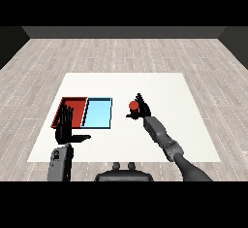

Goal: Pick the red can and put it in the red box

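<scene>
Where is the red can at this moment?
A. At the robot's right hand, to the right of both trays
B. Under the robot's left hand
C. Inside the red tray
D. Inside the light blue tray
A. The red can sits against the right hand, whose fingers are still open, to the right of the light blue tray and the red tray; the left hand is by the red tray.

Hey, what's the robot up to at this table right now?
The robot's right hand is open against a red can, to the right of the two trays on the white table. The red tray and the light blue tray lie side by side, and the can is not in either yet. The left hand is open, fingers straight, at the red tray's near edge.
</scene>
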`<state>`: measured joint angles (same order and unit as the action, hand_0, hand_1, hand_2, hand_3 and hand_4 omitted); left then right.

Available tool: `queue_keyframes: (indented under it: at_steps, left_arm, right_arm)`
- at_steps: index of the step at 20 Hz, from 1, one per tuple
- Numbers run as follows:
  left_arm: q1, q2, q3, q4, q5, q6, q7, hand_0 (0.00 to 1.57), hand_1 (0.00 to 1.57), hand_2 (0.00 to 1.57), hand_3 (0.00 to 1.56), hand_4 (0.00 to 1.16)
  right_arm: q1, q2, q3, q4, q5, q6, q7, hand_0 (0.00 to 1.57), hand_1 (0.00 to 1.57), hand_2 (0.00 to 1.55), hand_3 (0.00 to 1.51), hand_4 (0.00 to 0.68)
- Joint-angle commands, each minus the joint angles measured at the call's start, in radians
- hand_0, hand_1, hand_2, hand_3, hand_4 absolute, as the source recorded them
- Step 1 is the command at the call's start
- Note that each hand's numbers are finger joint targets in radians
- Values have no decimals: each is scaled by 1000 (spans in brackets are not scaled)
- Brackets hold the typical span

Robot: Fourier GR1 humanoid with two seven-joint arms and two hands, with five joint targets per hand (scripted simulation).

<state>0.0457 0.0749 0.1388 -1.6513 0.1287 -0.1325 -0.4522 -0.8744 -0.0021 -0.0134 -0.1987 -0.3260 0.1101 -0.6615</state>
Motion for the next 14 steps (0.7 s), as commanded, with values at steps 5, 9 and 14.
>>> queue_keyframes:
  at_steps: [5,9,14]
  left_arm:
    - [17,-25,-8,14,-11,12,-39,0,0,0,0,0]
    - [2,14,29,-22,28,0,26,0,0,0,0,0]
    - [-16,-36,-27,55,-41,27,-43,0,0,0,0,0]
  right_arm:
    - [-53,2,40,89,-59,-204,84,985,985,1102,1018,208]
    - [-77,2,80,125,-17,-334,100,1486,1486,1470,1416,536]
    - [-64,2,127,139,13,-392,158,1480,1480,1458,1412,531]
